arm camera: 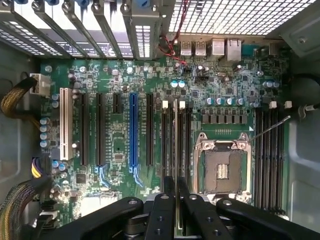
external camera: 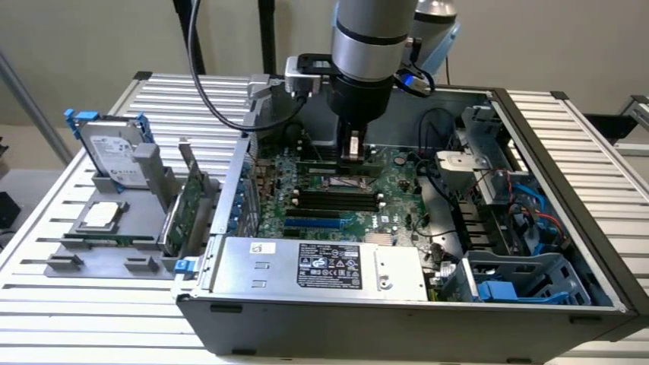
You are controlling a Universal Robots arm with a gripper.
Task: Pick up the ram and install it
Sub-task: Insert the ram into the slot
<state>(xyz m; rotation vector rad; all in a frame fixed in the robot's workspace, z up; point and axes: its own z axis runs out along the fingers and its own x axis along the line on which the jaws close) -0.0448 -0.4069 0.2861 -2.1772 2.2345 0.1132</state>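
Gripping the ram [arm camera: 175, 150] edge-on, the gripper [arm camera: 175, 200] has its fingers clenched on the stick near its middle, holding it upright above the black memory slots [arm camera: 170, 145] that run between the blue slot [arm camera: 133, 132] and the CPU socket [arm camera: 223, 167]. In the exterior view the gripper [external camera: 352, 148] hangs low over the motherboard [external camera: 324, 194], at about 12 o'clock from the power supply [external camera: 319, 266] in the open case [external camera: 568, 175]. Judging from this, the main risk is misalignment: if the stick sits slightly off the slot line or tilts in the grasp, pressing down could jam it against the slot wall, bend the board, or leave one end unseated. I cannot tell whether it touches the slot.
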